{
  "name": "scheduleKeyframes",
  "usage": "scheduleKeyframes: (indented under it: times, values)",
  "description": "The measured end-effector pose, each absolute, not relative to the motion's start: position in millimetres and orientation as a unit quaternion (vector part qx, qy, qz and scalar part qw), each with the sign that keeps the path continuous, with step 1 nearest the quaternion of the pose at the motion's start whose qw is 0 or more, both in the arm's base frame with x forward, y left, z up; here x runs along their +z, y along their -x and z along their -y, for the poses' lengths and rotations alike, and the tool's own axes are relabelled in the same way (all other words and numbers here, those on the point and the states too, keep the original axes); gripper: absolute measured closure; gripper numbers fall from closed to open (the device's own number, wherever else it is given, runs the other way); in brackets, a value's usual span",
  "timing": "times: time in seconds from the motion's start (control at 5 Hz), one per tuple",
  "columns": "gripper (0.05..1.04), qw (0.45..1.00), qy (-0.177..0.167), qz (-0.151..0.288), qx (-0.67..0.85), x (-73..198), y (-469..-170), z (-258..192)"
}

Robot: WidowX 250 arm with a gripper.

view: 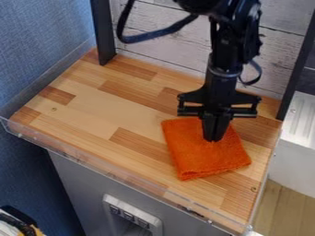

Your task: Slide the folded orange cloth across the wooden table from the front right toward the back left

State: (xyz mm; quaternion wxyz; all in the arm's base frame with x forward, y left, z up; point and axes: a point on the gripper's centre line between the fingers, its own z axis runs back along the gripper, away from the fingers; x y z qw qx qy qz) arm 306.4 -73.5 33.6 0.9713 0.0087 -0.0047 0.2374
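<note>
An orange cloth [206, 159] lies on the wooden table [92, 115], in the right half of the tabletop. It looks folded into a rough square, set a little askew, with one corner pointing toward the near edge and its fuzzy surface facing up. The black claw [214, 139] points down over the far part of the cloth, right of its middle, with its tips at the cloth's surface. Its two fingers stand closed together; whether a bit of cloth is pinched between the tips, I cannot tell. The arm [224, 60] comes in from the top edge, right of the middle, and hangs nearly upright. A dark cable [150, 36] loops out from it to the left.

The tabletop is made of light and darker brown strips, and a clear plastic strip [80, 156] runs along its near edge. At the far side stands a wall of pale grey planks [160, 32], with a black post [103, 32] at the left and another black post [298, 69] at the right. A blue surface [40, 41] fills the left side. Under the near edge is a grey panel [77, 184] with a light socket-like fitting [132, 215]. A white ridged object [301, 117] stands to the right, above pale wooden flooring [283, 212].
</note>
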Motion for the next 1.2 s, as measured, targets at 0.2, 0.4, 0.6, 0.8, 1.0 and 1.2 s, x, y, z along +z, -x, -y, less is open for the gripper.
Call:
scheduleKeyframes:
  times: [0.2,0.4,0.6,0.8,1.0,1.2]
  values:
    - [1.025,0.971,-0.009,0.005,0.238,25,-304,73]
    - [1.025,0.971,-0.009,0.002,0.24,17,-299,72]
    - [1.025,0.97,-0.007,-0.001,0.241,11,-296,72]
    - [1.025,0.975,-0.003,-0.003,0.221,9,-300,63]
    - [1.025,0.982,0.001,-0.007,0.187,10,-311,44]
    - [1.025,0.989,0.002,-0.008,0.15,9,-324,18]
